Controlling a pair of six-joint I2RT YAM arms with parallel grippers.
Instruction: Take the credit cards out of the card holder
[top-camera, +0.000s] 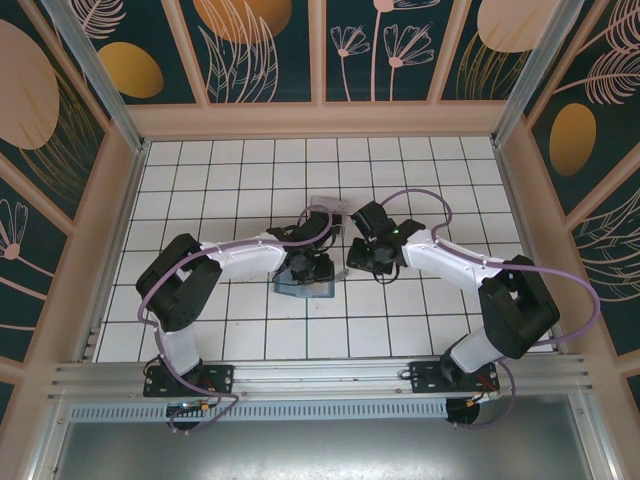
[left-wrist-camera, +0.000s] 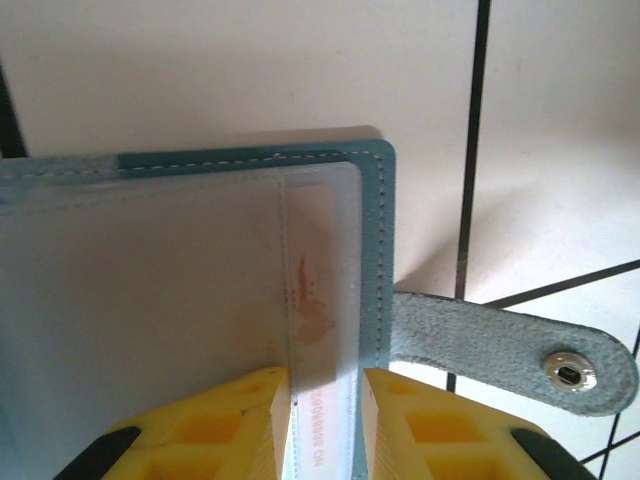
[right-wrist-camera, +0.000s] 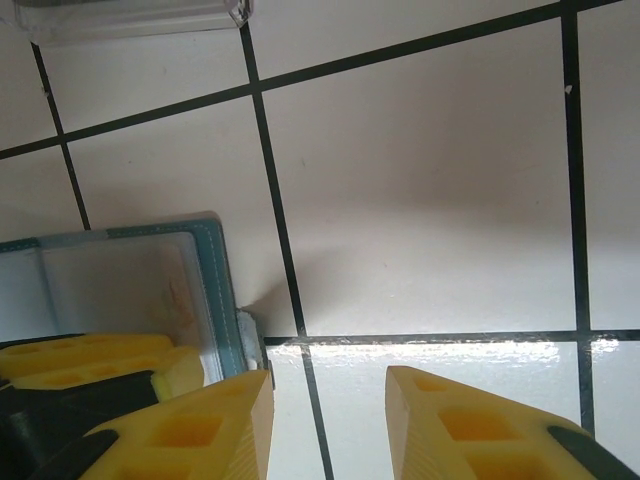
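Clear tray (right-wrist-camera: 130, 15) lies beyond the card holder (right-wrist-camera: 215, 290); snap strap (left-wrist-camera: 500, 345) juts sideways.

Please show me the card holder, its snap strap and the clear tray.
card holder (left-wrist-camera: 378, 250), left wrist view, on its teal stitched right border.
snap strap (left-wrist-camera: 480, 335), left wrist view, on the tab beside the metal snap.
clear tray (right-wrist-camera: 130, 15), right wrist view, on its corner wall.

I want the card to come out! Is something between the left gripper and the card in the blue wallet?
Yes. The credit card lies under a clear pocket of the card holder, so the left gripper would meet plastic first. Nothing else visible is in the way; the snap strap lies off to the side.
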